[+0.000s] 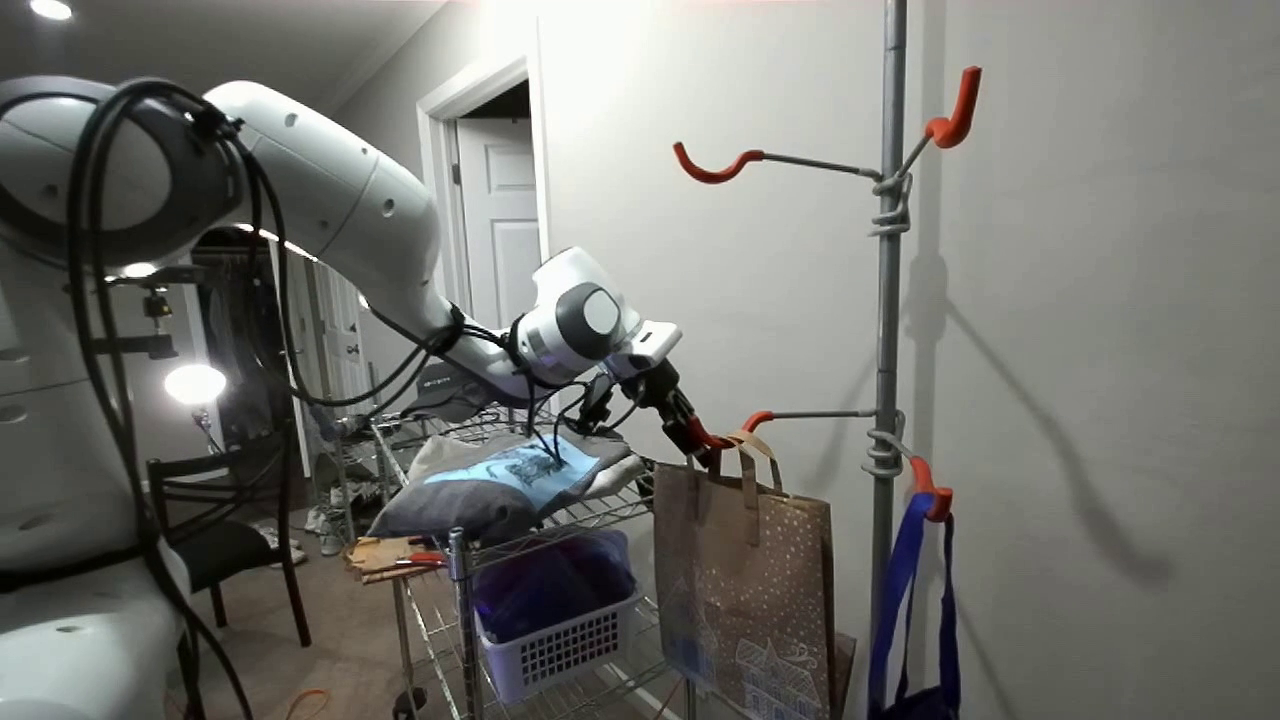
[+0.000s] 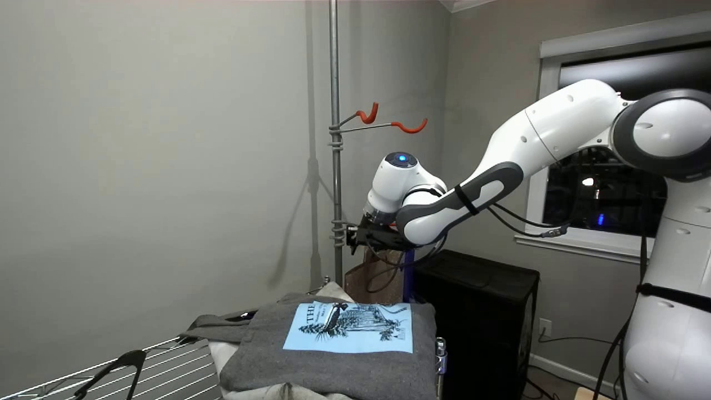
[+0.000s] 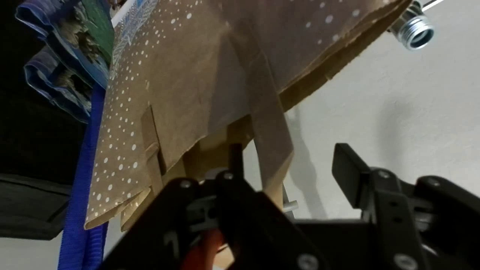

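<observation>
My black two-fingered gripper [image 3: 287, 165] stands parted, a flat brown paper handle [image 3: 268, 127] passing between its fingers; a gap separates it from one finger, contact with the other unconfirmed. A curved red hook [image 1: 712, 440] sits close by. Below it hangs the white-dotted brown paper bag [image 3: 180, 75], open top edge near my fingers. Behind its side edge hangs a blue fabric strap [image 3: 75, 217].

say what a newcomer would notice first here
Likely the white arm, stretched to the brown paper bag on a red hook in an exterior view. In the wrist view, its black fingers stand apart with a bag handle showing between them. The light-blue print on gray cloth also stands out.
</observation>
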### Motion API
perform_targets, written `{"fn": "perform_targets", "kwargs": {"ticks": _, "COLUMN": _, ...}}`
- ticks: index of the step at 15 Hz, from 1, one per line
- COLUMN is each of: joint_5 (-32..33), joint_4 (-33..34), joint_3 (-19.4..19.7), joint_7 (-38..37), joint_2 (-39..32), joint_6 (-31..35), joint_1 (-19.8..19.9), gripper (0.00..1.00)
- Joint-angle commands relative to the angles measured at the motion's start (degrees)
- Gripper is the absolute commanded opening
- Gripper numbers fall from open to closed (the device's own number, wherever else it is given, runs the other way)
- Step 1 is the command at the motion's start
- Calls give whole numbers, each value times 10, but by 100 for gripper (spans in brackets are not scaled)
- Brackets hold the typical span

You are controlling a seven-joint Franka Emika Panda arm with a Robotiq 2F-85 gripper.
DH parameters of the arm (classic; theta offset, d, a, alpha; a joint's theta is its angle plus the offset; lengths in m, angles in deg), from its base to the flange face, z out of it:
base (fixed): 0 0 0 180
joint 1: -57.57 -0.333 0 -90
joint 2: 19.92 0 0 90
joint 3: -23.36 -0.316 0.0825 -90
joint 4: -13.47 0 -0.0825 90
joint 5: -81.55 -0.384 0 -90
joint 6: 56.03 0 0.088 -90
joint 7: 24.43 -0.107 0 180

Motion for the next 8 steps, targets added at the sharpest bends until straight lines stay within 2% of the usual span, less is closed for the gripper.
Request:
{"fn": "perform_targets", "kwargs": {"ticks": 1, "joint_5": 26, "joint_4": 10, "joint_3": -2, "joint_7": -26, "joint_2": -11, "joint_6": 3, "joint_1": 3, "gripper": 33}}
{"fn": "perform_targets", "kwargs": {"ticks": 5, "joint_5": 35, "joint_4": 3, "joint_3": -3, "joint_7": -24, "joint_2": -4, "joint_6": 4, "joint_1": 0, "gripper": 7}}
{"fn": "perform_targets", "kwargs": {"ticks": 8, "joint_5": 42, "joint_4": -4, "joint_3": -10, "joint_7": -21, "joint_2": 10, "joint_6": 4, "joint_1": -4, "gripper": 3}}
